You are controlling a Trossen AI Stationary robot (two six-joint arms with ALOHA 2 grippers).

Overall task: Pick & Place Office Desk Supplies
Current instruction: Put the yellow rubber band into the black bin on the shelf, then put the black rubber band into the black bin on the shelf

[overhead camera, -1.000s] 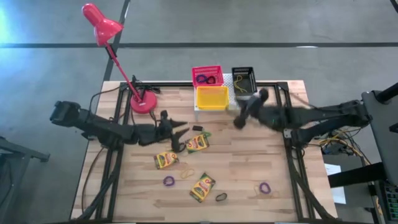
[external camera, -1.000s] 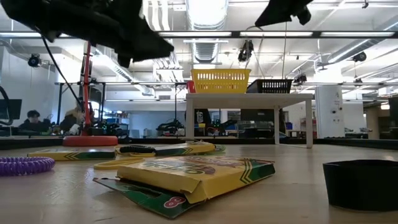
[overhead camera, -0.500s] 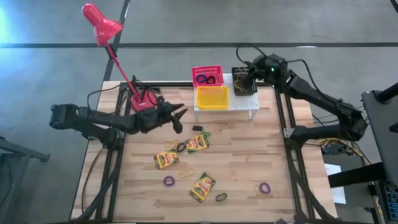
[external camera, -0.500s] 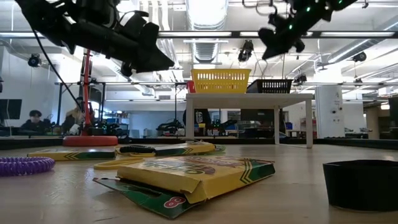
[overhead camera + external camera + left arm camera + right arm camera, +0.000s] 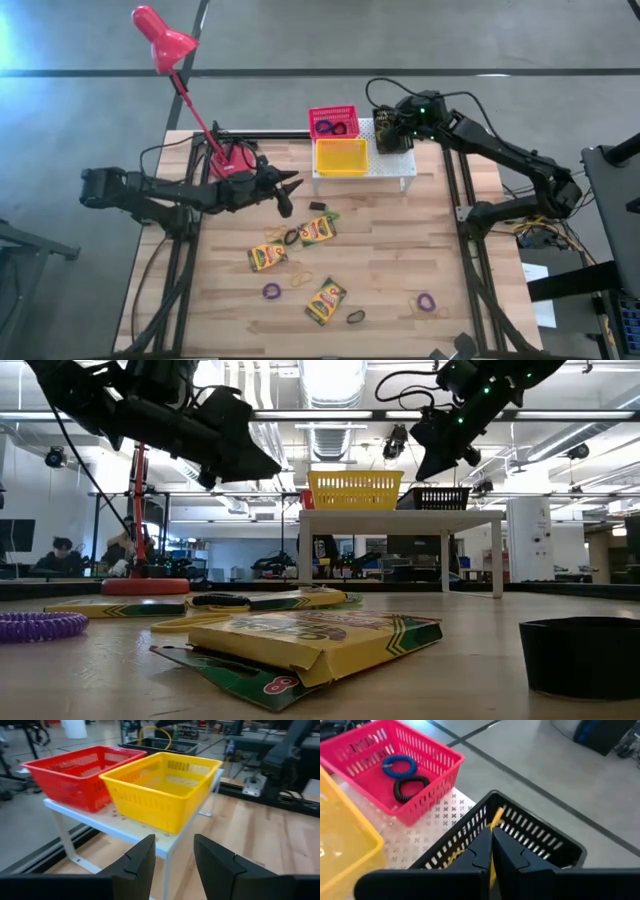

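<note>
My right gripper (image 5: 386, 127) hangs over the black mesh basket (image 5: 396, 133) on the white shelf (image 5: 405, 168), shut on a yellow elastic loop (image 5: 495, 816). My left gripper (image 5: 288, 190) is open and empty in the air, between the red lamp's base and the shelf. It faces the yellow basket (image 5: 160, 785) and the pink-red basket (image 5: 75, 775). The pink-red basket holds a blue loop (image 5: 399, 766) and a black loop (image 5: 410, 787). Three crayon boxes (image 5: 318, 230) (image 5: 267, 257) (image 5: 325, 300) lie flat on the table, with purple (image 5: 271, 291), black (image 5: 355, 317) and yellow (image 5: 300, 278) loops around them. My right gripper pinches a strand of the yellow loop (image 5: 493, 827) between its two fingers (image 5: 479, 851), coming from above and pointing down into the black basket. The loop is lifted and hangs by the fingers. More yellow (image 5: 454, 854) shows inside the basket, and I cannot tell whether it belongs to the same loop.
The red desk lamp's base (image 5: 232, 162) stands at the far left, close behind my left gripper. A second purple loop (image 5: 427, 301) lies near the right front. A small black piece (image 5: 317, 206) lies in front of the shelf. The table's right half is mostly bare wood.
My right gripper swung from over the table in front of the shelf toward the far edge and now hangs above the black basket. My left gripper moved level from near the crayon box toward the far edge, staying open.
</note>
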